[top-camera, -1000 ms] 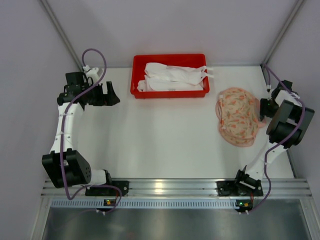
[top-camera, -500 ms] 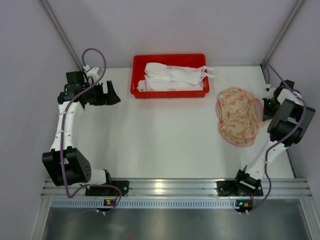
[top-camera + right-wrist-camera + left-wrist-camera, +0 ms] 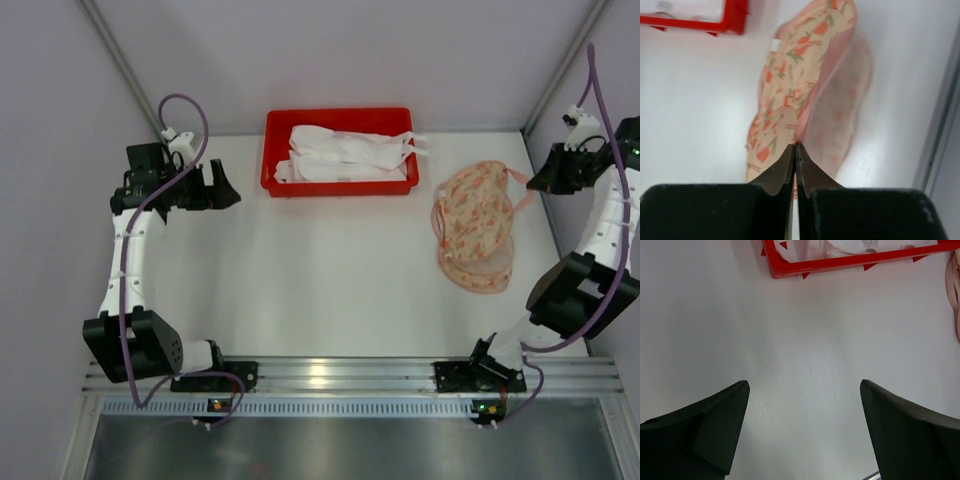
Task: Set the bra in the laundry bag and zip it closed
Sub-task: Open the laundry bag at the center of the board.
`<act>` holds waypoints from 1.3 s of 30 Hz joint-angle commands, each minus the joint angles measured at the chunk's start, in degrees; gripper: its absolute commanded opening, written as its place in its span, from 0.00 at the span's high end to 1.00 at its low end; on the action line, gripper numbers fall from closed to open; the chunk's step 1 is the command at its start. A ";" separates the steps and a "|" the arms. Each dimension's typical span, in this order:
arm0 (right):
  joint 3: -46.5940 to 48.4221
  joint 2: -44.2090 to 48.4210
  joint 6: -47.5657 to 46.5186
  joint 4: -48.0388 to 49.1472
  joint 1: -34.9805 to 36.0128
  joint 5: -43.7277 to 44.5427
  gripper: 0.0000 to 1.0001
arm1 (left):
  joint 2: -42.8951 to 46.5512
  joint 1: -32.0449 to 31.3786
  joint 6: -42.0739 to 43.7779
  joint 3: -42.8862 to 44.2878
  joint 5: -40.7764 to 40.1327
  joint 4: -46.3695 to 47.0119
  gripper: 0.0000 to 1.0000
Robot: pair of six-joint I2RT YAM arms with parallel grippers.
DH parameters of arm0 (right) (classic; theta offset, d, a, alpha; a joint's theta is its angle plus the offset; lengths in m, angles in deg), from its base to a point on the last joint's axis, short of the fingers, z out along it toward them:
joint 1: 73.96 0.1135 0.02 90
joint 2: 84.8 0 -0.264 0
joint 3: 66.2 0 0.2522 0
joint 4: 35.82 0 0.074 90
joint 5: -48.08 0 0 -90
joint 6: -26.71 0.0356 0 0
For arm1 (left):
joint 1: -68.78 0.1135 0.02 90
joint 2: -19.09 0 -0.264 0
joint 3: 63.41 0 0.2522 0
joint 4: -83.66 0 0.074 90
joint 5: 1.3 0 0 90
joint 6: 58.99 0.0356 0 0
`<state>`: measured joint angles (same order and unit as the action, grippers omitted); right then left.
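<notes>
The right gripper has risen toward the far right since a second ago. Its jaws are now closed, pinching the edge of the bra, which lies on the right of the table with one cup lifted. The left gripper stays wide open at the far left. The laundry bag lies in the red tray.

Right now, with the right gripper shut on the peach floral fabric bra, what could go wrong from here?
The right gripper pinches only a thin edge of the peach floral bra, most of it on the table; it may slip free.
The white fabric laundry bag lies flat in the red plastic tray, no opening showing, the open left gripper away from it; the bra may land on top.
</notes>
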<state>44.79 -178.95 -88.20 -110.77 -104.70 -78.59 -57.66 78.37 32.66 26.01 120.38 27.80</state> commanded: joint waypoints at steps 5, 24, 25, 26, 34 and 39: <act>0.94 7.65 2.40 -2.03 8.14 -14.75 1.00 | 3.27 -0.09 -0.33 -0.33 -0.22 0.27 0.01; -14.05 20.67 32.55 30.76 36.78 -2.30 1.00 | 2.83 -0.09 -1.47 -0.86 -1.10 0.27 0.01; -15.48 19.80 33.07 32.69 41.42 -0.62 1.00 | 2.66 -0.09 -1.47 -1.04 -1.18 0.27 0.02; -16.80 19.18 34.47 34.02 43.90 1.05 1.00 | 2.57 -0.01 -1.47 -1.04 -1.10 0.27 0.02; -22.71 8.57 42.92 46.68 66.41 15.30 1.00 | 2.83 -0.09 -1.39 -3.32 -0.22 0.18 0.01; -15.08 -0.06 45.21 45.72 75.28 16.10 0.92 | 2.48 -0.01 -3.23 -4.11 0.57 0.27 0.01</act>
<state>23.44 -177.05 -45.97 -70.60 -32.96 -64.71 -56.02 78.37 30.87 22.21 119.39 27.77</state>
